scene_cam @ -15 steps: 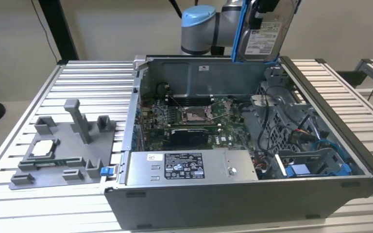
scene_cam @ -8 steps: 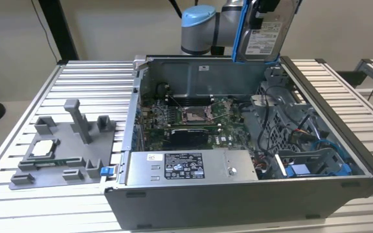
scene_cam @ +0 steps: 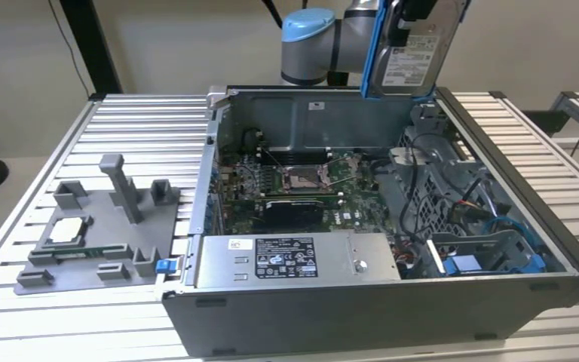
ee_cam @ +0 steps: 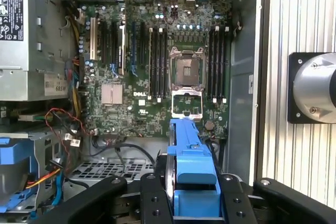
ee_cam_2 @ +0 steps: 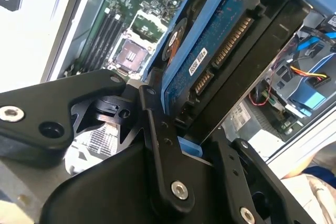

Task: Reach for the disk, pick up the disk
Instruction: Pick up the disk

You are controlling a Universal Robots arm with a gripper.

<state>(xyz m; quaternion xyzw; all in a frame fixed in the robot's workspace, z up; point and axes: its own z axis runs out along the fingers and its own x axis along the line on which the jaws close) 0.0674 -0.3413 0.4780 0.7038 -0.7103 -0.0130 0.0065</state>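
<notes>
Overhead in the exterior view, the disk (scene_cam: 413,51) hangs upright above the open computer case (scene_cam: 370,317), lifted clear of its bay. Second wrist view: the gripper (ee_cam_2: 191,129) clamps the disk's edge. First wrist view: its blue rail (ee_cam: 190,169) sits between the fingers (ee_cam: 152,200), over the motherboard (ee_cam: 157,61).

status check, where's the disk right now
End effector shut on the disk. Disk lifted above the open computer case. Only the gripper touching it.
</notes>
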